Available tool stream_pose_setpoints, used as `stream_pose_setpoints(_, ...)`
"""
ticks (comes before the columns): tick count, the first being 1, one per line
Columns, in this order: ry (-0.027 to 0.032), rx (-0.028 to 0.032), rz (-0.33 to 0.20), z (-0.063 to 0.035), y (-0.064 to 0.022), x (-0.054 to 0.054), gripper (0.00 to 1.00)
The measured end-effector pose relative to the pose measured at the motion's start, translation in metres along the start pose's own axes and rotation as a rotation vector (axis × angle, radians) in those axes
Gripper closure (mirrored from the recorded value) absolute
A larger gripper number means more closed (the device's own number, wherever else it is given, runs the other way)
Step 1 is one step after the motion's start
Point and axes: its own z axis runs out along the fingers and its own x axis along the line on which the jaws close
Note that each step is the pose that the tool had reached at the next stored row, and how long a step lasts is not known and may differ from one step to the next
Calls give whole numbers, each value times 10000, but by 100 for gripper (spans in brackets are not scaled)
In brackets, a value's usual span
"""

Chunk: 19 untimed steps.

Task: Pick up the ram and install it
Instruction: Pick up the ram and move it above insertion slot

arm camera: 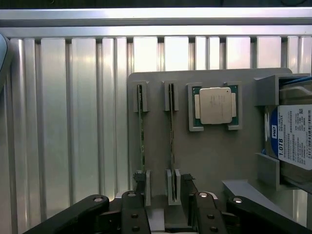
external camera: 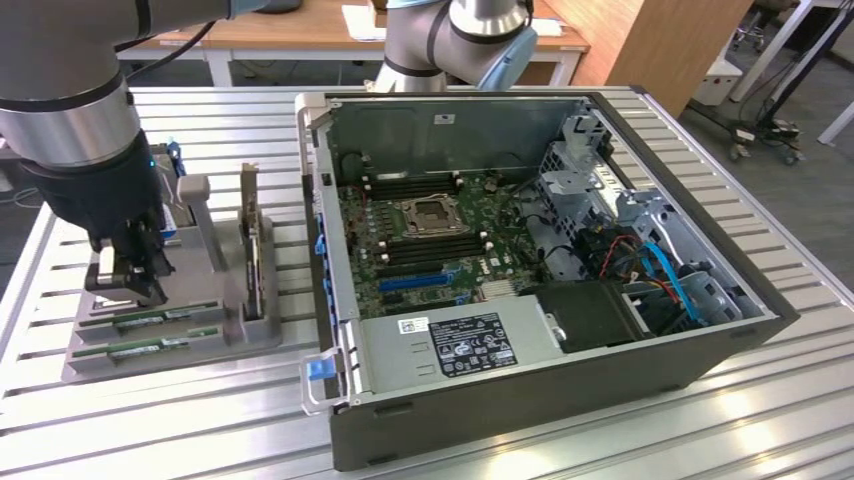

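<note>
Two green ram sticks stand on edge in the slots of a grey holder [external camera: 214,335]: one ram stick [external camera: 158,320] behind, the other [external camera: 144,346] nearer the front. In the wrist view they run edge-on as thin lines, one ram stick [arm camera: 171,124] between my fingers and the other [arm camera: 141,129] in line with one finger [arm camera: 140,181]. My gripper [external camera: 131,288] [arm camera: 164,187] hangs open just above the holder, at one end of the sticks, with nothing held. The motherboard [external camera: 427,225] with its black slots lies in the open computer case [external camera: 534,300].
A tall dark expansion card [external camera: 250,235] stands upright in the holder beside my gripper. A CPU [arm camera: 215,105] and a hard drive [arm camera: 292,136] also sit in the holder. All of this rests on a ribbed aluminium table [external camera: 160,420].
</note>
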Motion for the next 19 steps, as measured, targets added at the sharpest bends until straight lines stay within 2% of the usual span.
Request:
stream_pose_setpoints(6,-1,1,-1,1,-2,69,58)
stream_pose_setpoints(10,-1,1,-1,2,-1,70,58)
stream_pose_setpoints(19,0,0,-1,97,-4,69,58)
